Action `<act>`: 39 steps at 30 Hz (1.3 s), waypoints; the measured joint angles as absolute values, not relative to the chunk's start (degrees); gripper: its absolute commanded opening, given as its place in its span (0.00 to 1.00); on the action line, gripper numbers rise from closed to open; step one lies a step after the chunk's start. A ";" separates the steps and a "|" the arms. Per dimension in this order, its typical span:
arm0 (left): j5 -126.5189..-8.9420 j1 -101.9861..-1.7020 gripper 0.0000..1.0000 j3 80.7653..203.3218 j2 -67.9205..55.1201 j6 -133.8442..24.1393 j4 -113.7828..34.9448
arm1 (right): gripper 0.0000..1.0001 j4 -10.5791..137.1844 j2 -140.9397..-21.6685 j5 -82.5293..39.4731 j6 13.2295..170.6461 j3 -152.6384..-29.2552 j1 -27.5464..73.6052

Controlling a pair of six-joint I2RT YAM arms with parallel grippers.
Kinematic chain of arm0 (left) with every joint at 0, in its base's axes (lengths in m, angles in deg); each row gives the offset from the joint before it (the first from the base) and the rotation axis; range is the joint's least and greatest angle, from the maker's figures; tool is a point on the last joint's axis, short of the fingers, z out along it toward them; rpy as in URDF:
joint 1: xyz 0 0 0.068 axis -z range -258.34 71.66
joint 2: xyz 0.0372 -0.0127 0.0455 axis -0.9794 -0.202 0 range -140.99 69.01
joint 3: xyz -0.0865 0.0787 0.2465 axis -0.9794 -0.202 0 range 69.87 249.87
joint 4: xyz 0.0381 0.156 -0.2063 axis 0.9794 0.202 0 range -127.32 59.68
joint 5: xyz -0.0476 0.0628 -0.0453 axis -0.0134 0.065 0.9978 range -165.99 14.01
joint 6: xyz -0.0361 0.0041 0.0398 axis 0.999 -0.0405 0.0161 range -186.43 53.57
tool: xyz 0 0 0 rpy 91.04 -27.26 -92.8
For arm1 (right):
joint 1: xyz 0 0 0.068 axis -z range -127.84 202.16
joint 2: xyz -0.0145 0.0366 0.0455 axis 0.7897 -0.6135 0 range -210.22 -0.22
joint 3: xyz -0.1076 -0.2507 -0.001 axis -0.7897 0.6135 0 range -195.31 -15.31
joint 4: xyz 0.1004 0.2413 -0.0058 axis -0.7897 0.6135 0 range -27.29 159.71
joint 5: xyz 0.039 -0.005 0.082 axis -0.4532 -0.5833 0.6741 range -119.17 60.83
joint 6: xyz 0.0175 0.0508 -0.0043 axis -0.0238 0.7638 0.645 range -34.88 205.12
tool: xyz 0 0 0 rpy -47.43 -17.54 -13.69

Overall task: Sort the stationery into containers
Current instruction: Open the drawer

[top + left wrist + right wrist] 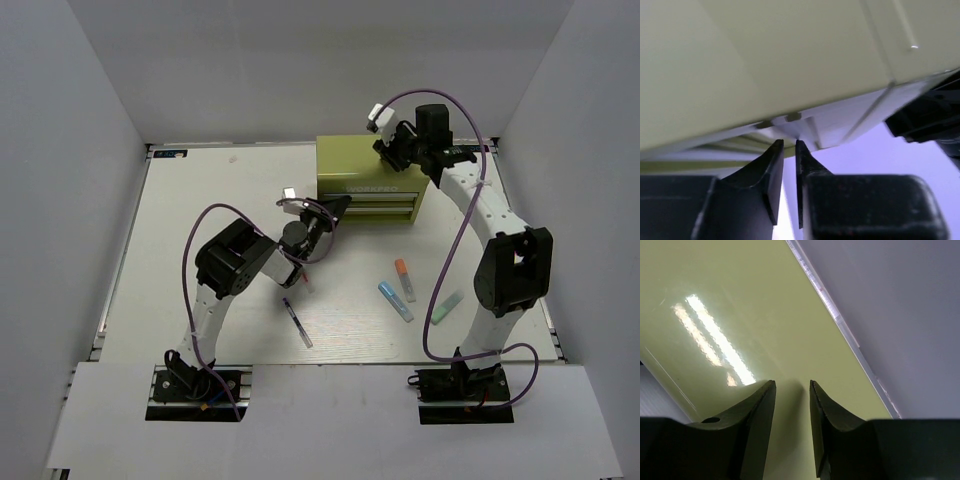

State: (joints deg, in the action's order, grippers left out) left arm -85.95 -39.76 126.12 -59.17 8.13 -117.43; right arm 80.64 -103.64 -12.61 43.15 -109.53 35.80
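We see a pale table (pixel 200 200) with a thin metal rim (pixel 118 270) along its sides. Plain grey walls close it in on three sides: the left wall (pixel 60 200), the back wall (pixel 300 60) and the right wall (pixel 590 150). In the far left corner of the table there is a small blue label (pixel 172 153), and near it a faint dark smudge (pixel 232 157). A white board (pixel 330 420) covers the near edge.

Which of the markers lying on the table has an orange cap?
The orange-capped marker, the farthest back of the three lying on the right. Next to it are a blue marker and a pale green stick, neither with any orange.
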 measured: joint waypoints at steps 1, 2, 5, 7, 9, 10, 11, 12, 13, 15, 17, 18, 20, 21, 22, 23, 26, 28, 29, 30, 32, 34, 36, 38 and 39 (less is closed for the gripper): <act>-86.52 -39.76 0.00 124.99 -58.63 7.94 -117.28 | 0.40 80.88 -103.81 -12.74 43.17 -109.83 35.71; -87.08 -39.97 0.00 123.48 -58.23 7.78 -117.08 | 0.40 81.08 -104.01 -12.77 43.17 -110.10 35.60; -88.18 -40.48 0.00 120.53 -58.17 7.54 -115.68 | 0.40 81.36 -104.47 -13.01 43.19 -110.73 35.14; -88.61 -40.74 0.00 119.48 -58.17 7.54 -114.79 | 0.40 81.45 -104.58 -13.42 43.21 -110.90 34.92; -88.68 -40.72 0.00 118.89 -58.15 7.54 -114.68 | 0.40 81.76 -104.60 -13.75 43.23 -111.12 34.75; -88.70 -40.72 0.00 118.76 -58.15 7.54 -114.46 | 0.40 81.84 -104.62 -13.86 43.28 -111.17 34.70; -88.66 -40.72 0.00 118.63 -58.12 7.54 -114.44 | 0.40 81.89 -104.62 -13.92 43.34 -111.17 34.64; -88.66 -40.72 0.00 118.58 -58.12 7.54 -114.39 | 0.42 81.89 -104.62 -14.03 43.37 -111.19 34.59; -88.64 -40.72 0.03 118.56 -58.12 7.59 -114.39 | 0.44 81.86 -104.62 -14.14 43.37 -111.19 34.55; -88.40 -40.72 0.23 118.56 -58.06 7.59 -114.37 | 0.45 81.86 -104.62 -14.25 43.58 -111.25 34.48; -87.54 -40.72 0.33 118.58 -57.95 7.76 -114.28 | 0.49 81.86 -104.62 -14.27 43.69 -111.34 34.40; -87.13 -40.72 0.36 118.58 -57.82 7.85 -114.20 | 0.49 81.93 -104.62 -14.30 43.85 -111.43 34.40; -86.43 -40.72 0.40 118.58 -57.29 7.96 -114.00 | 0.49 81.91 -104.62 -14.30 43.98 -111.47 34.38; -86.10 -40.72 0.41 118.58 -56.92 7.91 -113.98 | 0.49 81.91 -104.62 -14.30 44.02 -111.47 34.38; -85.84 -40.72 0.44 118.58 -56.57 7.76 -114.00 | 0.49 81.91 -104.62 -14.30 44.04 -111.47 34.38; -85.64 -40.72 0.45 118.58 -56.14 7.56 -114.00 | 0.49 81.91 -104.62 -14.30 44.09 -111.47 34.35; -85.34 -40.72 0.48 118.78 -55.24 7.28 -114.07 | 0.49 81.91 -104.62 -14.45 44.17 -111.47 34.31; -85.14 -40.72 0.49 119.39 -55.11 7.13 -114.04 | 0.49 81.93 -104.62 -14.49 44.17 -111.47 34.29; -85.01 -40.72 0.49 119.72 -55.11 7.08 -114.02 | 0.49 81.91 -104.62 -14.49 44.17 -111.47 34.29; -84.96 -40.72 0.49 120.09 -55.11 7.06 -114.02 | 0.49 81.91 -104.62 -14.49 44.17 -111.47 34.29; -84.88 -40.72 0.49 120.94 -55.11 7.04 -114.04 | 0.49 81.91 -104.62 -14.54 44.17 -111.47 34.27; -84.79 -40.72 0.49 121.90 -55.11 7.04 -114.00 | 0.49 81.93 -104.62 -14.62 44.17 -111.47 34.24; -84.72 -40.72 0.49 122.95 -55.11 7.04 -114.04 | 0.49 81.93 -104.62 -14.73 44.17 -111.47 34.18; -84.59 -40.72 0.49 124.07 -55.17 7.04 -114.02 | 0.49 81.91 -104.62 -14.89 44.17 -111.47 34.14; -84.44 -40.72 0.49 124.53 -55.20 7.02 -114.02 | 0.49 81.91 -104.62 -14.93 44.17 -111.47 34.14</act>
State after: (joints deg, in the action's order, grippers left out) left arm -84.44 -40.72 124.53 -55.20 7.02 -114.02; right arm 81.91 -104.62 -14.93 44.17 -111.47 34.14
